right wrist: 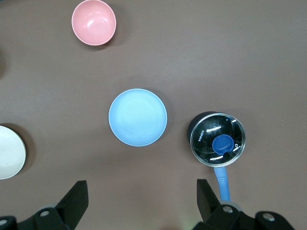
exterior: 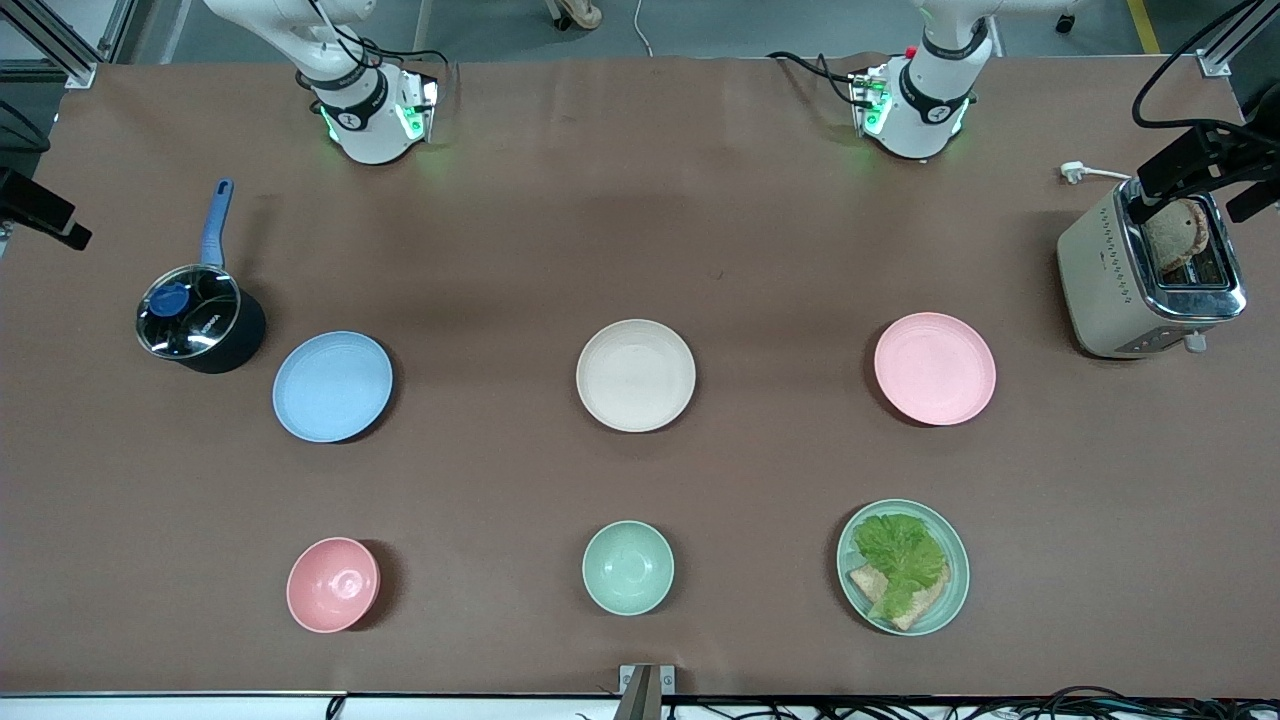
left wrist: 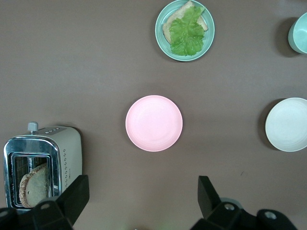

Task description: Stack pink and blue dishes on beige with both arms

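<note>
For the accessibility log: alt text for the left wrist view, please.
A pale pink plate lies on the brown table under the open left gripper. Around it: a toaster holding bread, a mint-green plate of lettuce and bread, and the beige plate.

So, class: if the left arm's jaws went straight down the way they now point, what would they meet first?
Probably the bare table just short of the pink plate. The left gripper hangs open and high above it, so depth is uncertain. Nothing else shows in that line.
</note>
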